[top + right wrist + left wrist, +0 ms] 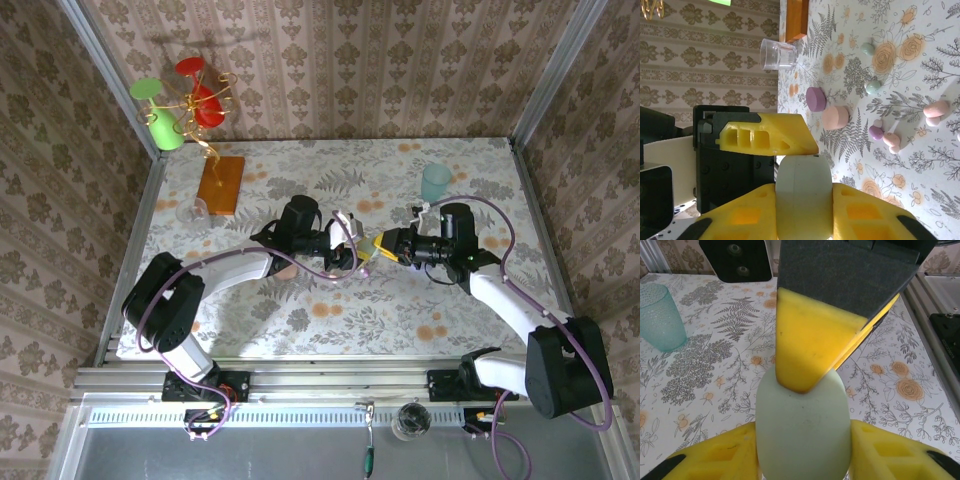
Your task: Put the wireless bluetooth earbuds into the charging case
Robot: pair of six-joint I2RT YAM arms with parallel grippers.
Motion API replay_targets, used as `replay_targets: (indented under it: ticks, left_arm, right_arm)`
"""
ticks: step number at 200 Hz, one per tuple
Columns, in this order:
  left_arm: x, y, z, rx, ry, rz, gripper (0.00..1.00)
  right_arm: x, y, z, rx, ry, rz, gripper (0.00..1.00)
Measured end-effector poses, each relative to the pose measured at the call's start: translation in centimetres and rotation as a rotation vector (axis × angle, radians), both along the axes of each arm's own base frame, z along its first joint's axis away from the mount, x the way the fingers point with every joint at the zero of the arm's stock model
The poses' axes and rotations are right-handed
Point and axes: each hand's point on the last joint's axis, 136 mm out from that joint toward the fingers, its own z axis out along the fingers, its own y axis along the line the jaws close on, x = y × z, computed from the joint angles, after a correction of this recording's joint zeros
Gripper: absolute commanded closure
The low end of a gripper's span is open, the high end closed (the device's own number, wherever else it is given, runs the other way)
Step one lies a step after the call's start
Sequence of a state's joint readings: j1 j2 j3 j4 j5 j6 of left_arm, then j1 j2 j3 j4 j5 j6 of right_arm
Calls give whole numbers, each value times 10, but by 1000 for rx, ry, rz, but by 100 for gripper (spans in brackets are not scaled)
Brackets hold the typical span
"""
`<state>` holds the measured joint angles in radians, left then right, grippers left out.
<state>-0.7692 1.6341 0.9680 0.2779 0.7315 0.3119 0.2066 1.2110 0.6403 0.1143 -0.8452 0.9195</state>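
A pale mint, pebble-shaped charging case (802, 425) hangs above the table between both grippers, its lid closed. My left gripper (802, 440) is opening at its two sides. My right gripper (804, 200) is shut on the same case (804, 195), seen here edge-on with its seam showing. In the top view the two grippers meet at mid-table, left gripper (350, 248) and right gripper (388, 245). Several earbuds lie loose on the table: two mint (873, 87), two pink and a lilac one (876, 132).
A lilac case (816, 98) and a pink case (835, 117) lie near the earbuds. A teal cup (436, 183) stands at the back right, a clear glass (190, 212) and a wooden block (221, 184) at the back left. Wallpapered walls enclose the table.
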Motion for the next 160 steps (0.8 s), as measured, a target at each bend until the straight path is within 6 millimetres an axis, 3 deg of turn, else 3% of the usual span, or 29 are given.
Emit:
replay_targets:
  ticks: [38,78,160]
  left_arm:
    - [0,0,4,-48,-14,5,31]
    - [8,12,15,-147,-1,59,14]
    - [17,28,81,-449,-43,93,11]
  right_arm:
    - [3,-5,3,12,10,-25,85]
    - [10,-15,33,98,-40,-76,89]
    - [10,-11,104,366,-91,-77,89]
